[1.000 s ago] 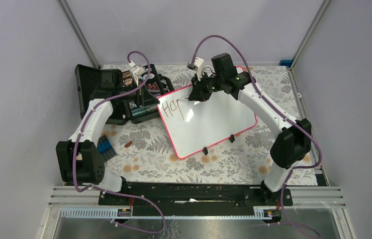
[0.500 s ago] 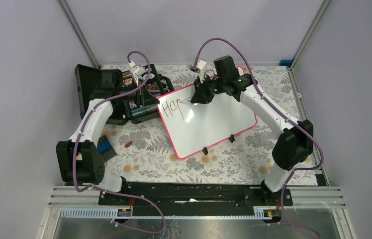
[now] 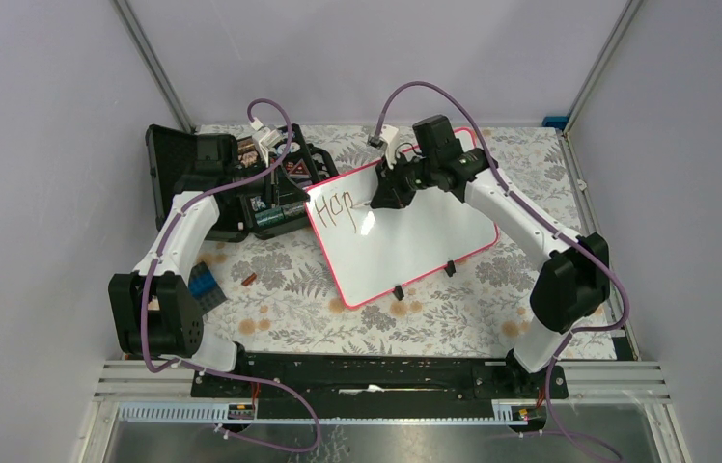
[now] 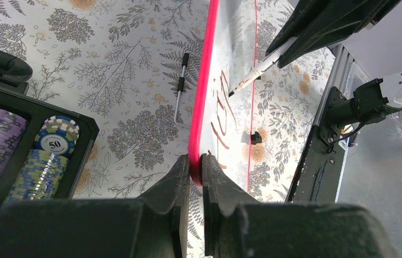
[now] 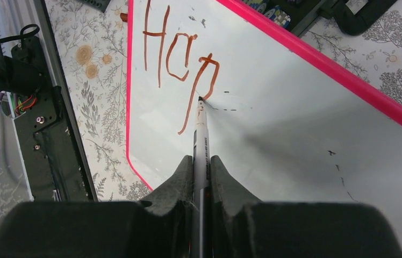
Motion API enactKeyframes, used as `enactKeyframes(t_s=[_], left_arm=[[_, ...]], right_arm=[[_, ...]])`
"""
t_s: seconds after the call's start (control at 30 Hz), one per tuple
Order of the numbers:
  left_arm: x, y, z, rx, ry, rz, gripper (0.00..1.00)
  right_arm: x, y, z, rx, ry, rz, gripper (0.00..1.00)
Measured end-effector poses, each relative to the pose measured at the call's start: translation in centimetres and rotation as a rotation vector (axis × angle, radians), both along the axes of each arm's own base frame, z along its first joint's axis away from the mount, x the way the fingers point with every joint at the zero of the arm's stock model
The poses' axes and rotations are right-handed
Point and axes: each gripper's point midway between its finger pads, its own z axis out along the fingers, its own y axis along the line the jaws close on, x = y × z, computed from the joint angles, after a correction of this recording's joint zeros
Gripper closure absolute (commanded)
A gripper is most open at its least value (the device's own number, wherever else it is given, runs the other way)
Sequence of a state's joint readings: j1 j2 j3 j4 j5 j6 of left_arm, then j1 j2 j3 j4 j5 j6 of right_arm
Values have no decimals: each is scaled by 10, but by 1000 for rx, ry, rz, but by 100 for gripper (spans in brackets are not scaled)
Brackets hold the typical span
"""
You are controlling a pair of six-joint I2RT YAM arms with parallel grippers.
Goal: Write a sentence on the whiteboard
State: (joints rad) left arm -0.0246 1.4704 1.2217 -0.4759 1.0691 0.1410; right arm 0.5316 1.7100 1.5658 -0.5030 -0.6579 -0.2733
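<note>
The whiteboard (image 3: 415,241) lies askew mid-bench (image 3: 290,309). The left tool (image 4: 195,164) pinches its pink rim. The right tool (image 5: 201,166) grips a marker (image 5: 200,129), tip at the board. The sentence (image 5: 180,51) reads only "Hop", so most of the writing is yet to come.

We now read the sentence (image 5: 193,56) as "Hop", the p completed; our right gripper (image 5: 201,169) has carried the marker (image 5: 201,140) downward.
</note>
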Motion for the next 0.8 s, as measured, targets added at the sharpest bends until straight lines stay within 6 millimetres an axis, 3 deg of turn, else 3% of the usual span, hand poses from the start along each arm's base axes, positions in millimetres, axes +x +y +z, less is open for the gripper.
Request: enactKeyframes(t_s=[0.43, 0.8], left_arm=[[-1, -1, 1, 0, -3, -2, 100], [-1, -1, 1, 0, -3, -3, 100]], right_arm=[[-6, 7, -1, -3, -1, 19, 100], [3, -13, 15, 26, -33, -28, 100]])
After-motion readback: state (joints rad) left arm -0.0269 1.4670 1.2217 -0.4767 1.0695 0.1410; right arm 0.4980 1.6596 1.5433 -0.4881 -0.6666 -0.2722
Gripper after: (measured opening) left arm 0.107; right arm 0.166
